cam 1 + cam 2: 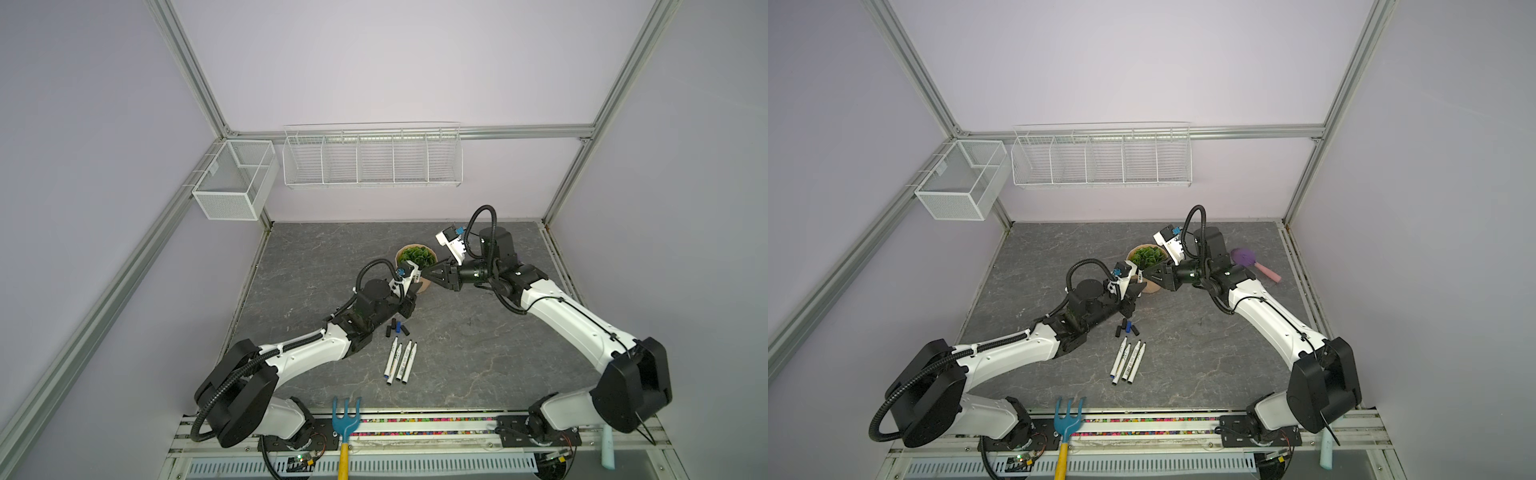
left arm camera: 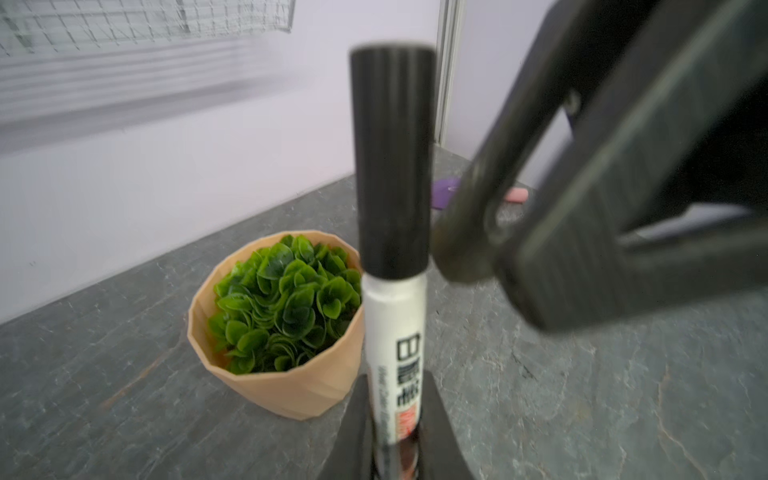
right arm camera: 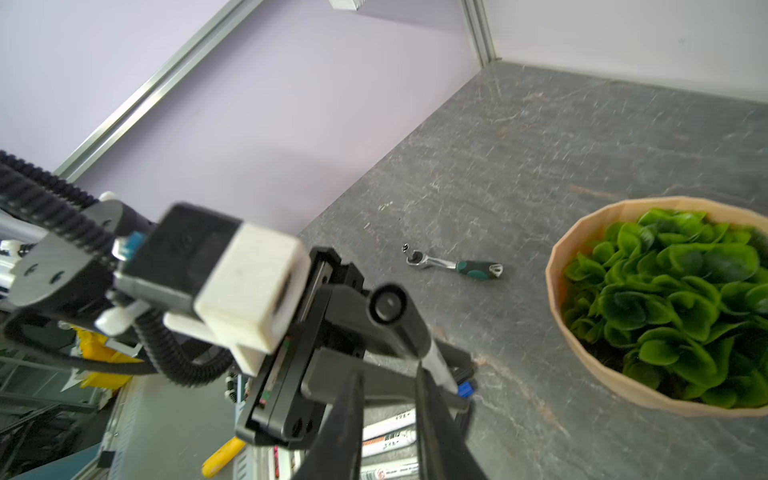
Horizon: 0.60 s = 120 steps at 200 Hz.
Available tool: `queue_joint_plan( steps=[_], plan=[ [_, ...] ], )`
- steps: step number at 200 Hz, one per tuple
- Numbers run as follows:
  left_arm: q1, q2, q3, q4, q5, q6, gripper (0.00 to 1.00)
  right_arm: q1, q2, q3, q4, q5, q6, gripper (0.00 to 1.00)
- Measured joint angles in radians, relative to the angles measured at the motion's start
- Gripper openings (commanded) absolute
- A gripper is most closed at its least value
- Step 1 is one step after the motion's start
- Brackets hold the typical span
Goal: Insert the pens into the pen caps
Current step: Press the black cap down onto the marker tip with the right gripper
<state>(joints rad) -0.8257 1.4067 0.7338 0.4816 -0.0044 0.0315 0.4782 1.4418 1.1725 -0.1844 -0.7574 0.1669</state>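
My left gripper (image 2: pixel 392 419) is shut on the barrel of a white pen (image 2: pixel 395 332), which carries a black pen cap (image 2: pixel 390 166) on its far end. The right gripper (image 3: pixel 388 370) stands open right beside that cap; its fingers (image 2: pixel 469 237) lie against the cap's side with nothing between them. In both top views the grippers meet in front of the plant pot, left (image 1: pixel 411 297) and right (image 1: pixel 428 275). Several more pens (image 1: pixel 400 360) lie side by side on the table. Loose pen caps (image 1: pixel 397 328), black and one blue (image 3: pixel 464 389), lie just beyond them.
A tan pot with a green plant (image 1: pixel 417 257) stands right behind the grippers. A green-handled wrench (image 3: pixel 455 264) lies farther left on the table. A purple brush (image 1: pixel 1241 255) lies at the back right, a blue rake (image 1: pixel 345 415) at the front edge. Wire baskets (image 1: pixel 372 156) hang on the back wall.
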Motion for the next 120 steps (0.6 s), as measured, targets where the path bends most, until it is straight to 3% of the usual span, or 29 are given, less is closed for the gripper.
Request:
queue_joint_plan(
  steps=[36,120],
  plan=[
    [0.0,0.005,0.0,0.048,-0.003,0.0,0.0,0.008,-0.013,0.0,-0.029,0.008,0.009,0.38],
    [-0.002,0.015,-0.021,0.093,0.011,-0.01,0.0,-0.001,-0.092,0.003,-0.012,0.159,0.013,0.4]
  ],
)
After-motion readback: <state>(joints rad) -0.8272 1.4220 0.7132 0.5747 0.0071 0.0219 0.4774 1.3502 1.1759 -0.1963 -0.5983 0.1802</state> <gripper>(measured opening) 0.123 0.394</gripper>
